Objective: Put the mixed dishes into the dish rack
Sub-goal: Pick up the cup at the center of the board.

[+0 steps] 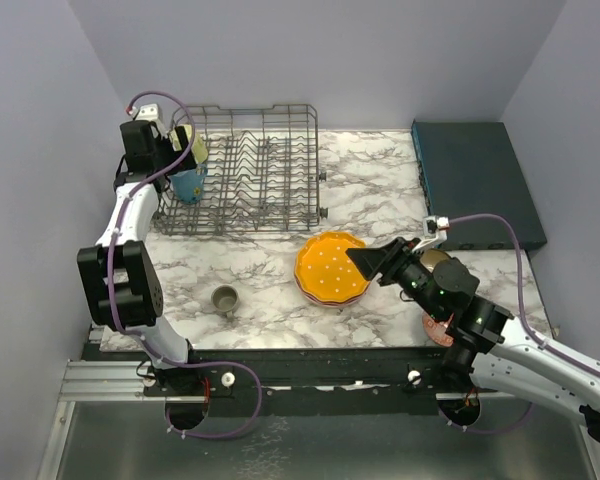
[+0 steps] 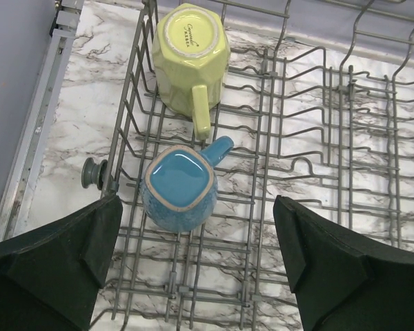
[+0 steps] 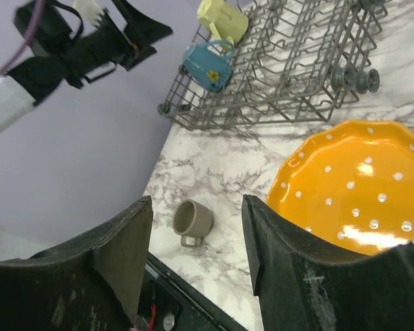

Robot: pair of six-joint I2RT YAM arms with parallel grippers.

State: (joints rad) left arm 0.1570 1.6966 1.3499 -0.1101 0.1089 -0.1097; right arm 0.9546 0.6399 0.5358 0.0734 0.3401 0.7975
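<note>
Large grey wire dish rack (image 1: pixel 245 170): stands on the white marble-patterned worktop (image 1: pixel 370 190), far-left area. It holds two mugs at its left end.

Pale yellow faceted mug (image 2: pixel 190 58): upside down with its stamped base up, in the far-left corner of the rack.

Blue mug with a squared body (image 2: pixel 179 186): just nearer than the yellow one, apart from it and sitting among the wires. Whether its mouth or base faces up cannot be told.

Left gripper (image 2: pixel 196 205): poised above the blue mug, jaws spread wide and empty, touching neither mug.

Small grey-olive mug (image 1: pixel 224 298): upright on the worktop, near the front edge and well apart from the rack.

Orange scalloped plate with white dots (image 1: pixel 330 268): lies flat at the centre front, to the right of that mug.

Right gripper (image 1: pixel 365 260): over the plate's right edge, jaws parted with nothing between them. It is not touching the plate.

Dark brown small bowl (image 1: pixel 435 258) and red-patterned small bowl (image 1: pixel 435 330): both largely hidden by the right arm.

Flat dark teal box (image 1: pixel 475 180): occupies the far-right corner.
</note>
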